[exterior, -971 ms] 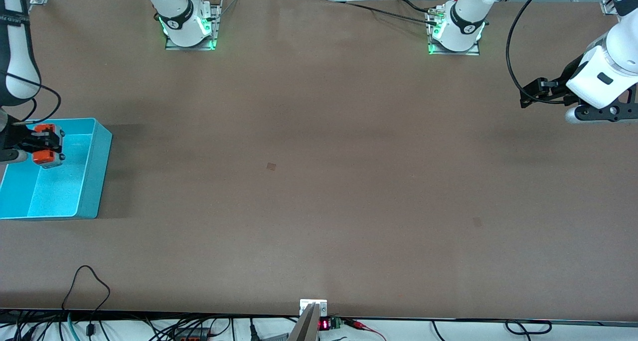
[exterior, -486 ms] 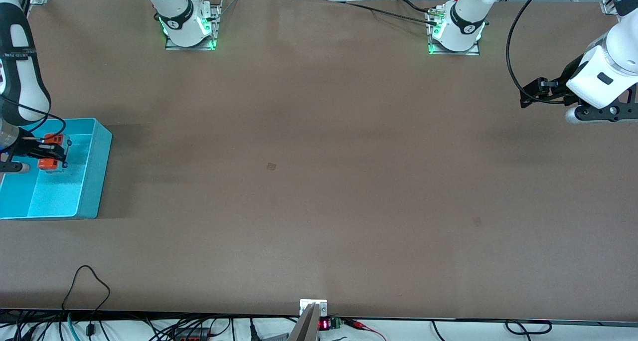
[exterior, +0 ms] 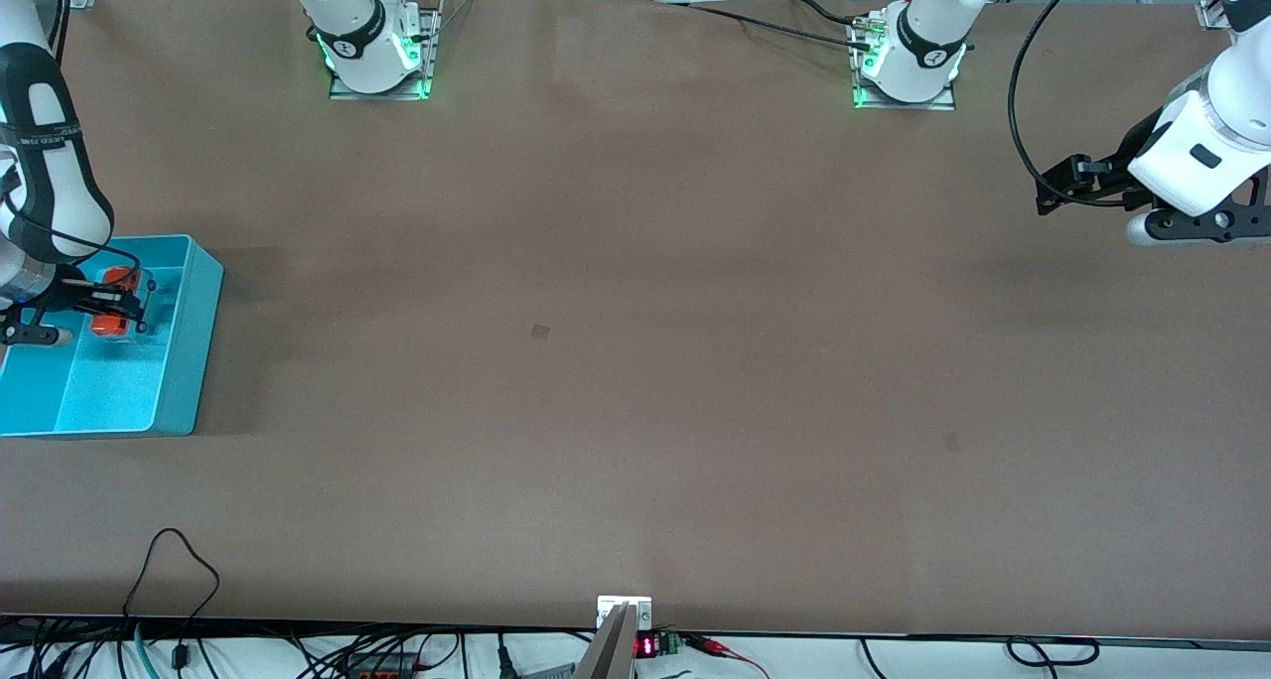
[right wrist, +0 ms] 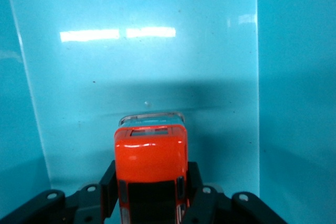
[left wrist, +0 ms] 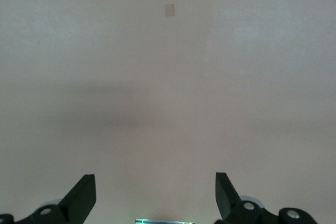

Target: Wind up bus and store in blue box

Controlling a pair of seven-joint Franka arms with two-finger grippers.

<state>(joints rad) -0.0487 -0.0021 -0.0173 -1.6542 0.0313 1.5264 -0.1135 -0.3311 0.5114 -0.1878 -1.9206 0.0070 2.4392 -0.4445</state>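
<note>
The small orange bus [exterior: 112, 304] with a dark roof window sits between the fingers of my right gripper [exterior: 117, 305], low inside the blue box [exterior: 195, 332] at the right arm's end of the table. In the right wrist view the bus [right wrist: 151, 169] is clamped by both black fingers [right wrist: 108, 184] just above the box's speckled floor [right wrist: 142, 61]. My left gripper [left wrist: 156, 192] is open and empty, held up over bare table at the left arm's end, where that arm waits.
The brown table [exterior: 635, 361] stretches between the two arms. A small dark patch [exterior: 540, 332] marks its middle and another [exterior: 951, 442] lies nearer the front camera. Cables hang along the front edge [exterior: 179, 560].
My right gripper has lowered the bus from above the box rim down into the box, toward its floor. The left arm has not moved.
</note>
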